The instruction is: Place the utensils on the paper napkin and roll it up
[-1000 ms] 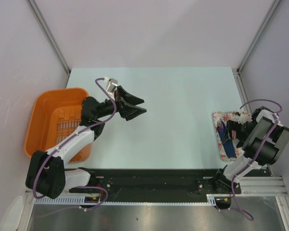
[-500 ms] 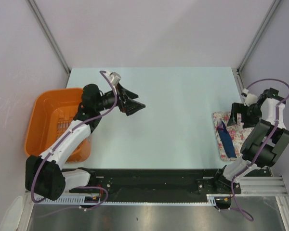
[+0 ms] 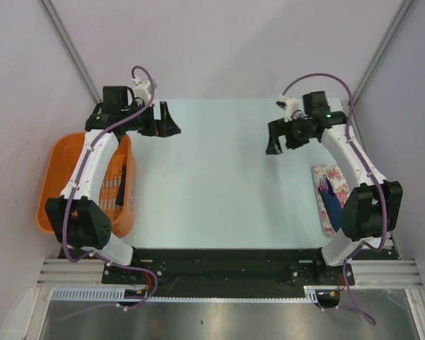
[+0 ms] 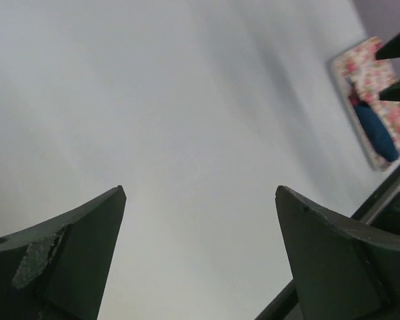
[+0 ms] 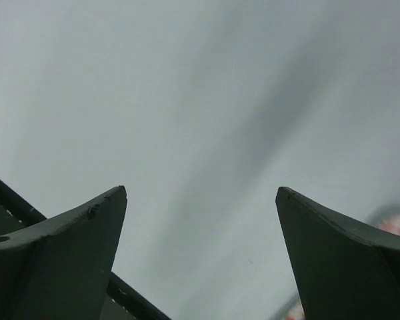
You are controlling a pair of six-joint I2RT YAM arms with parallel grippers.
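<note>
Hovering left pincer (image 3: 166, 119): jaws spread wide, nothing held, above bare counter (image 3: 219, 184).
Right pincer (image 3: 276, 138): likewise released and empty.
Paper napkin (image 3: 332, 205): narrow navy strip on the floral cloth (image 3: 334, 172), well back from the right pincer, towards its base.
Utensils (image 3: 324, 185): only purple fork tines peek out; the rest is hidden.
Change: both pincers have swung to the far side, and the right one has left the cloth.

Top view was bright, light soft and even, sharp except for the blurred right arm and pincer. Shadows under arms (image 3: 92, 163) were faint. Steel strip (image 3: 219, 319) at bottom shone slightly. Wrist views were dimmer, table (image 4: 187, 133) smeared with grey streaks, near fingers (image 4: 73, 267) dark, soft-edged.
</note>
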